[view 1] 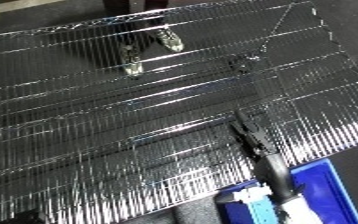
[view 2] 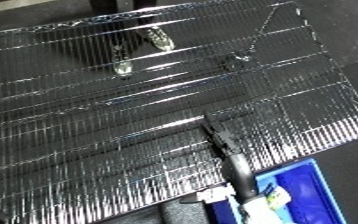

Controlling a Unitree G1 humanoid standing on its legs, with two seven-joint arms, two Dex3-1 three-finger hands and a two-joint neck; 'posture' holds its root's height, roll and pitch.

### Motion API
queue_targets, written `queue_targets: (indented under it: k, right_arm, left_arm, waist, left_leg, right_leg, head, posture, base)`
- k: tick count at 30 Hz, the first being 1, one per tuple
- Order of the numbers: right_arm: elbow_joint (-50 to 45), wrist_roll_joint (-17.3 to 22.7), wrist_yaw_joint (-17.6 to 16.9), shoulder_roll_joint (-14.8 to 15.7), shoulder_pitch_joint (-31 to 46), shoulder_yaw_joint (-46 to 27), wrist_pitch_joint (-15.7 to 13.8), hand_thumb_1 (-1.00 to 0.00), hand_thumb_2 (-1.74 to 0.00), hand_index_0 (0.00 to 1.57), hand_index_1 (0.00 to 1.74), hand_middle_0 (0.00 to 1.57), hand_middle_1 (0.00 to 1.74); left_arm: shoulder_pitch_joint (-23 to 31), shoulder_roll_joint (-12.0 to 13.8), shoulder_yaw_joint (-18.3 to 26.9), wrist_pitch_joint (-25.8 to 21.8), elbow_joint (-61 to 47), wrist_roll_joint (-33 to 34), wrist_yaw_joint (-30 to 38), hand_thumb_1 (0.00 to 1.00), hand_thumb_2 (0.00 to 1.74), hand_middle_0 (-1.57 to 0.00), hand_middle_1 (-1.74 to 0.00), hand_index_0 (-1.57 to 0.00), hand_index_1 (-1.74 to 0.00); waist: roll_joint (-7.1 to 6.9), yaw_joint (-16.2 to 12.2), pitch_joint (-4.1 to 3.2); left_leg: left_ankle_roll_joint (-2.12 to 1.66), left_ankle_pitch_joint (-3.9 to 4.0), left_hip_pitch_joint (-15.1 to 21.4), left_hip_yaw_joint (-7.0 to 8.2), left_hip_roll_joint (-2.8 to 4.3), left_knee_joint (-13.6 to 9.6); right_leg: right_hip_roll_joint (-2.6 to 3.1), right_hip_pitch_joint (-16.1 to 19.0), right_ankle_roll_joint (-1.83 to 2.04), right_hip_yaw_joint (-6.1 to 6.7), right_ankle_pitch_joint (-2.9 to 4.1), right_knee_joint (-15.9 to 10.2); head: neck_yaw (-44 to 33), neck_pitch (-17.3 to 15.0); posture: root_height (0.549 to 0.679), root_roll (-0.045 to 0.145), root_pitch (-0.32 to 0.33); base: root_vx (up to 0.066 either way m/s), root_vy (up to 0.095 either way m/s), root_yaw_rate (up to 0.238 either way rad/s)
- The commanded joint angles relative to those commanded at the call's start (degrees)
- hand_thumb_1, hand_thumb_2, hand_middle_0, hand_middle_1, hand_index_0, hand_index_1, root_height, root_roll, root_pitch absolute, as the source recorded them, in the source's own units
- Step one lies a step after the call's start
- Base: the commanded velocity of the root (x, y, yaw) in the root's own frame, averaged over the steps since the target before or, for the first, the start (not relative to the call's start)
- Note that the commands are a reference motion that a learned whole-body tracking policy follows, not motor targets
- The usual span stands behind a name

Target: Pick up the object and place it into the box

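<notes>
Wire-grid table (view 1: pixel 87 125) fills most of the view. Blue bin (view 2: pixel 313 192) sits at its lower right edge; contents unclear. Right hand (view 1: pixel 251 137) reaches over the grid, fingers (view 1: pixel 243 131) straight together, holding nothing. Small dark caster shows through the grid further up.

Shiny ribbed desk (view 1: pixel 87 115) over dark floor (view 1: pixel 353 30).
Light streaks glint across the desk's ridges; the floor shows beyond its far and right edges.
</notes>
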Motion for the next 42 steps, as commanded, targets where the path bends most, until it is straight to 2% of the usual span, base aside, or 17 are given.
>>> queue_targets:
  k: [12, 23, 35, 42]
  right_arm:
    - [0.86, 0.43, -1.19, 0.54, 1.28, -0.16, -0.7, 0.0, 0.0, 0.0, 0.0, 0.0, 0.0]
    - [1.12, 0.54, -2.13, 0.37, 3.2, -0.18, -1.29, 0.0, 0.0, 0.0, 0.0, 0.0, 0.0]
    - [2.28, 0.02, -3.27, 0.53, 4.39, 0.31, -1.12, 0.0, 0.0, 0.0, 0.0, 0.0, 0.0]
    - [3.1, -0.44, -5.43, 0.44, 4.84, -0.17, -2.6, 0.0, 0.0, 0.0, 0.0, 0.0, 0.0]
  left_arm:
    - [1.16, 0.53, 0.47, 0.62, -0.65, 0.17, -1.72, 1.0, 1.74, -1.57, -1.74, -1.57, -1.74]
    - [2.31, 0.95, 0.69, 1.44, -1.48, 0.41, -2.26, 1.0, 1.74, -1.57, -1.74, -1.57, -1.74]
    - [3.16, 1.12, 0.78, 1.99, -1.93, 0.4, -2.33, 1.0, 1.74, -1.57, -1.74, -1.57, -1.74]
    - [3.74, 1.41, 0.84, 2.06, -1.98, 0.37, -2.47, 1.0, 1.74, -1.57, -1.74, -1.57, -1.74]
  waist:
    - [-0.68, 0.82, 0.24]
    - [-1.1, 0.99, 0.08]
    - [-0.94, 1.05, 0.28]
    - [-0.74, 0.97, 0.28]
  left_leg:
    - [0.34, -0.39, -0.42, -0.08, -0.05, 0.99]
    - [0.57, -0.94, -0.08, 0.09, -0.08, 1.52]
    - [0.9, -1.56, -0.38, -0.1, -0.34, 2.31]
    - [1.07, -1.65, -0.49, -0.07, -0.55, 2.11]
  right_leg:
    - [-0.48, -0.44, 0.53, -0.28, 0.19, 0.72]
    - [-0.87, -0.19, 0.99, -0.13, 0.04, 1.14]
    - [-0.89, -0.8, 0.98, 0.02, -0.78, 2.86]
    - [-1.11, -1.27, 1.2, 0.05, -0.72, 2.99]
  head:
    - [-1.65, -1.45]
    - [-2.59, -2.59]
    - [-3.07, -3.67]
    - [-2.23, -3.48]
  posture:
    - [0.659, 0.037, -0.072]
    - [0.658, 0.036, -0.078]
    - [0.656, 0.036, -0.079]
    - [0.656, 0.036, -0.074]
  base:
    - [0.022, -0.005, 0.031]
    - [0.036, 0.001, -0.004]
    - [0.031, 0.007, 0.01]
    - [0.028, 0.0, 0.008]
